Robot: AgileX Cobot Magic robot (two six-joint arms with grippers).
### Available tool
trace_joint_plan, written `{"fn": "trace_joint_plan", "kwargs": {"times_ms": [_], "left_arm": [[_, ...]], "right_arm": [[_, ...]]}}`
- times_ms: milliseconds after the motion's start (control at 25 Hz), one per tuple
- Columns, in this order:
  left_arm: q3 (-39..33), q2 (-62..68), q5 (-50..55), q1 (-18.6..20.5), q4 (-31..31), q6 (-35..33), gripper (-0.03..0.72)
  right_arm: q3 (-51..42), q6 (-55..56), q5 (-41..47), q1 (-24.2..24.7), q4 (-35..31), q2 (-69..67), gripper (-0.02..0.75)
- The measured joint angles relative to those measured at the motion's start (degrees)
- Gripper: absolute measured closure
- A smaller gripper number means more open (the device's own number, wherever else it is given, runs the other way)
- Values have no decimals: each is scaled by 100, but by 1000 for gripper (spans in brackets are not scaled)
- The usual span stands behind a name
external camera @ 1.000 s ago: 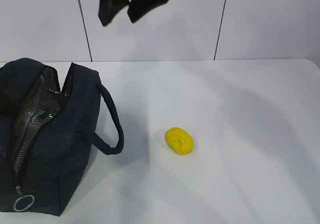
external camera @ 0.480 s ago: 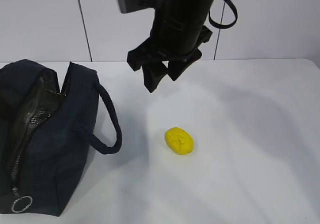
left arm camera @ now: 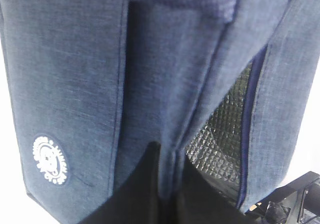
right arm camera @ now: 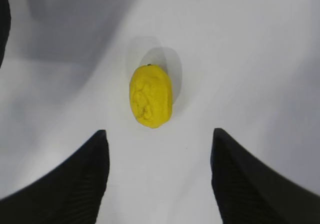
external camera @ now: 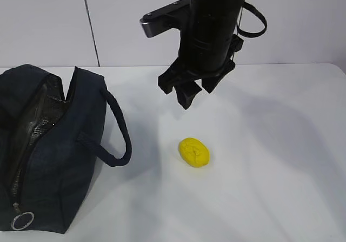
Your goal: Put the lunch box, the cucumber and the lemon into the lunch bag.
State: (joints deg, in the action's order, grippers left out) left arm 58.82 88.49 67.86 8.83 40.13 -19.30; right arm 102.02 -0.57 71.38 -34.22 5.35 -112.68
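Note:
The yellow lemon (external camera: 194,152) lies on the white table, to the right of the navy lunch bag (external camera: 59,166). The bag's top stands unzipped and shows silver lining. My right gripper (external camera: 184,95) hangs open just above and behind the lemon. In the right wrist view the lemon (right arm camera: 151,96) sits a little ahead of the open right gripper (right arm camera: 159,140), nothing between its fingers. In the left wrist view my left gripper (left arm camera: 169,152) is shut on a fold of the lunch bag (left arm camera: 75,83) beside its opening. The lunch box and the cucumber are out of view.
The bag's loop handle (external camera: 118,131) juts out toward the lemon. A metal ring pull (external camera: 25,220) hangs at the bag's near end. A white round logo (left arm camera: 49,160) marks the bag's side. The white table (external camera: 270,161) stretches to the right of the lemon.
My right arm has come down from the top of the exterior view and moved right, ending above the lemon. The lemon and bag have stayed in place.

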Motion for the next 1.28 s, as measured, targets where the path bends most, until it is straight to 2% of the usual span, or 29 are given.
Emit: {"fn": "trace_joint_plan", "kwargs": {"times_ms": [280, 1280], "left_arm": [[0, 0, 0, 0, 0, 0, 692], [0, 0, 10, 0, -31, 0, 692]], "right_arm": [[0, 159, -18, 0, 74, -392, 240], [-9, 171, -138, 5, 125, -1536, 239]]}}
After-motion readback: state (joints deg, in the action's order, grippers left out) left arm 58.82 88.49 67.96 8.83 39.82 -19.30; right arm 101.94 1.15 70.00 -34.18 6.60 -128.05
